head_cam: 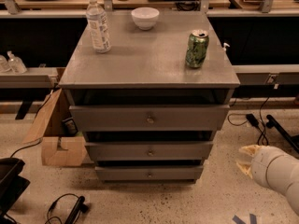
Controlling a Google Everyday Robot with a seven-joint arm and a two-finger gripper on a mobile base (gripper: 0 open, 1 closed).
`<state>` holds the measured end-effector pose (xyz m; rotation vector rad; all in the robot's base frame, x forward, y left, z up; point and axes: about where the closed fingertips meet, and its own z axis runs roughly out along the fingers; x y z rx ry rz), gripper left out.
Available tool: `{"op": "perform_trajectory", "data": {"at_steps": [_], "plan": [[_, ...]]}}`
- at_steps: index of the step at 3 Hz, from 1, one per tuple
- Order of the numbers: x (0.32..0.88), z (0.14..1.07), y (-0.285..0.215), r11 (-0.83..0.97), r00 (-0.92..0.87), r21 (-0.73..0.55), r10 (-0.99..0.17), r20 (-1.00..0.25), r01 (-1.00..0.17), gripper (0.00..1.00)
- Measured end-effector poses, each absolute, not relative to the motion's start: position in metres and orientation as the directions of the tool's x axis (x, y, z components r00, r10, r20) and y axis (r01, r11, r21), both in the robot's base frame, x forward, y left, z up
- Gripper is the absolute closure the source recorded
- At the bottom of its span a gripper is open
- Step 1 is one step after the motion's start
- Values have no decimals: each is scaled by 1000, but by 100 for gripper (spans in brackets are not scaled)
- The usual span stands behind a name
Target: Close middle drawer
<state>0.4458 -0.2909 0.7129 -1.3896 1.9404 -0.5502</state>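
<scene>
A grey cabinet [149,66] stands in the middle of the camera view with three drawer fronts stacked below its top. The middle drawer [148,150] has a small round metal knob [150,152] and sits between the wider top front [149,117] and the narrowest bottom front [149,173]. Dark gaps show above each front. My gripper [246,160] is at the lower right, on the end of the white arm, high above the floor and to the right of the drawers, touching nothing.
On the cabinet top stand a water bottle [98,24], a white bowl [145,17] and a green can [196,49]. A cardboard box [53,129] sits left of the cabinet. Cables [257,122] lie on the floor right; black gear [11,181] lies lower left.
</scene>
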Motion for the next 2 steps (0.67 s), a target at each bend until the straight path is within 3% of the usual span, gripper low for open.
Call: {"op": "perform_trajectory", "data": {"at_steps": [1, 2], "plan": [[446, 713, -290, 340, -199, -677, -939, -280, -652, 4], [446, 713, -290, 340, -199, -678, -939, -280, -652, 0]]}}
